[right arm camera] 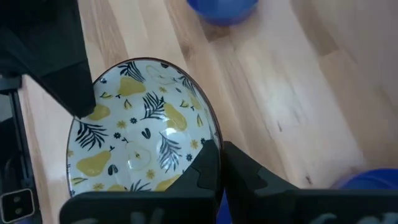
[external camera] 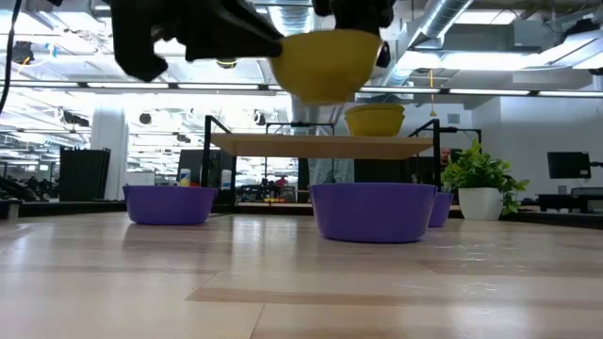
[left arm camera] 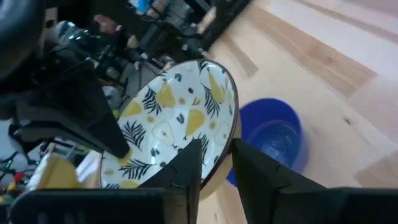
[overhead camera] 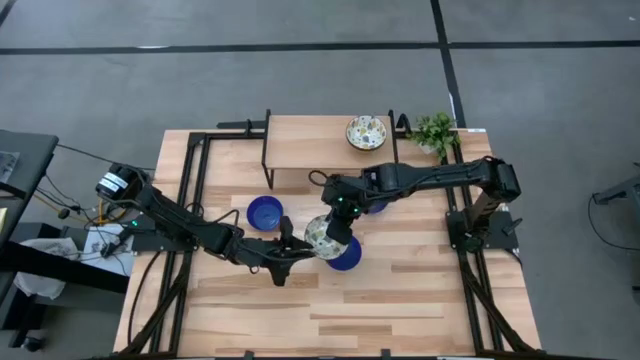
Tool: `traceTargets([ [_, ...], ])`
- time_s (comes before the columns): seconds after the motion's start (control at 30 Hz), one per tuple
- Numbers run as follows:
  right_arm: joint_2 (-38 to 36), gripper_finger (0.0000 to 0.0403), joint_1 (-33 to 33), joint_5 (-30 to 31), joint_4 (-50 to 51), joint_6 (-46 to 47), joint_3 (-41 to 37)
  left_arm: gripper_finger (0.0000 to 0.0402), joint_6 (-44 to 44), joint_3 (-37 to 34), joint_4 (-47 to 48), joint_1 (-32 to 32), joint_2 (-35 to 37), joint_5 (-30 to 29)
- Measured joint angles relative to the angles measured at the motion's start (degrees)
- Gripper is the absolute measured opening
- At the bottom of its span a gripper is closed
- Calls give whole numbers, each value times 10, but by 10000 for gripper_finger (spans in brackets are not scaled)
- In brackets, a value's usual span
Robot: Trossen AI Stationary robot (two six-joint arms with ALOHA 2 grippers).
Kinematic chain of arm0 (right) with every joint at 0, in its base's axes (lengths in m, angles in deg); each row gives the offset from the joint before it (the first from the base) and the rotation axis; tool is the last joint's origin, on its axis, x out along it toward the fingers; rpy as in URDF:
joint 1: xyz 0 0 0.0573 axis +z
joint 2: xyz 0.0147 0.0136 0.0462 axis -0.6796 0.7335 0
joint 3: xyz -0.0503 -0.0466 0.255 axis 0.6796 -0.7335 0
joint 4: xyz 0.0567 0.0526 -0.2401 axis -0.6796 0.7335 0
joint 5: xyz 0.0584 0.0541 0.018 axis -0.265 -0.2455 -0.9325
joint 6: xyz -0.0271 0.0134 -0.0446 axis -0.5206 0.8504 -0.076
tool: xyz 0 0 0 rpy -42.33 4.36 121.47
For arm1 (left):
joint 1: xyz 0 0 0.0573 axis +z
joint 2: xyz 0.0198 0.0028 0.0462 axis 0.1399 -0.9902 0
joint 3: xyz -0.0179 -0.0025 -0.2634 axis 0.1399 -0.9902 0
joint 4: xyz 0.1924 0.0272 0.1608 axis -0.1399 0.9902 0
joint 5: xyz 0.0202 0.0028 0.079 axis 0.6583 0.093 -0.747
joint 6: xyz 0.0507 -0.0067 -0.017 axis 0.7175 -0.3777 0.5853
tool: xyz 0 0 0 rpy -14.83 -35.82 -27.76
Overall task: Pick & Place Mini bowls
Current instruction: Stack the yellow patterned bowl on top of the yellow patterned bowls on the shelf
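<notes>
A cream bowl with a leaf and pear pattern [overhead camera: 320, 236] is in the air between my two grippers, the right one shut on it, the left one part open. It hangs over a blue bowl [overhead camera: 347, 257] on the table. My left gripper [overhead camera: 303, 244] is at its left side, my right gripper [overhead camera: 339, 220] at its far right side. In the low view the bowl's yellow outside [external camera: 325, 61] shows high above the blue bowl [external camera: 374, 212]. A second blue bowl [overhead camera: 265, 212] stands on the table to the left. A third [overhead camera: 378, 207] is partly hidden under my right arm. Another patterned bowl [overhead camera: 366, 132] stands on the raised shelf. My left gripper is part open around the patterned bowl's rim [left arm camera: 231, 134], one finger [left arm camera: 189, 165] inside the bowl and one [left arm camera: 252, 171] outside. It comes from the table's left. The bowl is lifted clear, mouth up. My right gripper pinches the rim [right arm camera: 214, 134] on another side, one finger [right arm camera: 208, 165] inside and one [right arm camera: 245, 171] outside. It comes from the table's far right. The bowl is lifted clear of the table.
A raised wooden shelf on a black frame [overhead camera: 310, 150] stands at the table's far side. A small green plant [overhead camera: 435, 130] is at the far right corner. Bare wood [overhead camera: 330, 310] lies toward the near edge.
</notes>
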Motion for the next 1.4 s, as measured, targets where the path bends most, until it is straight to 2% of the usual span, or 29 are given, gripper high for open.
traceTargets([
  [0.23,-47,0,-10,24,36,4,19,86,-49,-2,21,0,67,-1],
  [0.6,-145,0,-63,71,77,20,20,86,-90,-73,30,4,217,2],
  [0.77,-183,0,-130,87,77,20,20,86,-119,-111,31,7,260,3],
  [0.93,-203,0,-232,93,76,20,20,86,-136,-136,26,8,276,2],
  [1.13,-194,0,-360,53,71,20,20,86,-137,-148,20,8,271,0],
  [1.4,-134,0,-446,-19,45,18,20,86,-137,-147,8,8,271,0],
])
